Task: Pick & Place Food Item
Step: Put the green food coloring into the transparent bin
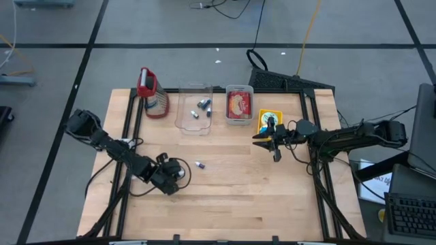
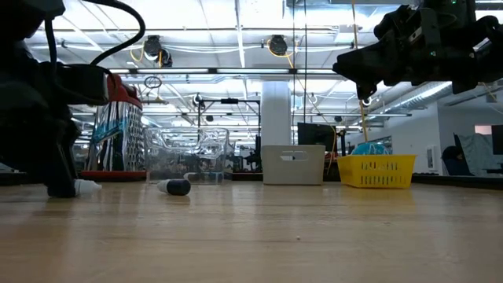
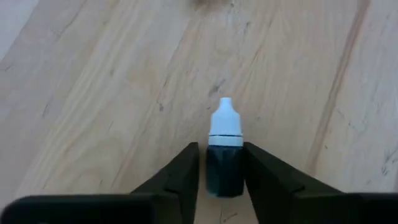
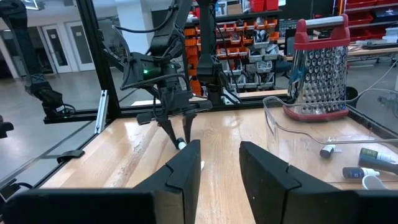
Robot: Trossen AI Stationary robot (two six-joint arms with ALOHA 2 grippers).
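Down at the worktop's near left, the left hand is closing its fingers around a dropper bottle lying lengthwise between them, cap pointing away.

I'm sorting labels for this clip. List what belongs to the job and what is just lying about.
In the job:
- small bottle at the left gripper
- loose bottle on the table
- clear tub, already holding bottles

Lying about:
- grater
- tub of red contents
- yellow basket
- right gripper, waiting near the basket, jaws open
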